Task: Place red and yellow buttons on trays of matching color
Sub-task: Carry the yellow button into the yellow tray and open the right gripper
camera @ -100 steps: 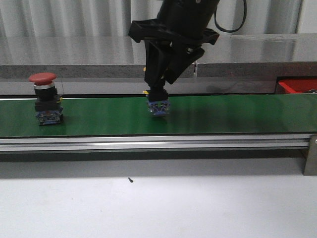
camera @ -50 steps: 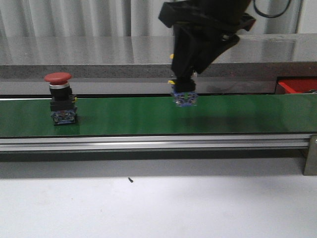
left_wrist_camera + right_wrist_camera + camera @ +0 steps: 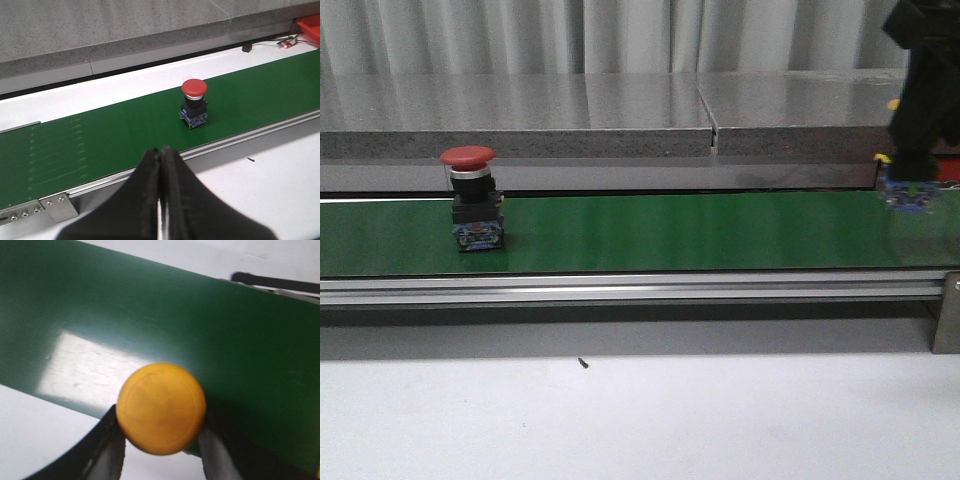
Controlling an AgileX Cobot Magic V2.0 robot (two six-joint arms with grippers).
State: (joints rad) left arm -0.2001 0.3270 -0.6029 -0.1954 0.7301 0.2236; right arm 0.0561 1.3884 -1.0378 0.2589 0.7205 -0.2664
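The black right arm is cut off by the front view's right edge, hiding most of the bright red plastic tray.

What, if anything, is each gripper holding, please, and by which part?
The right gripper holds the yellow button by its body, under the cap. The left gripper is shut, holding nothing.

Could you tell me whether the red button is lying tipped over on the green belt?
No, the red button stands upright on the green belt, its red cap on top.
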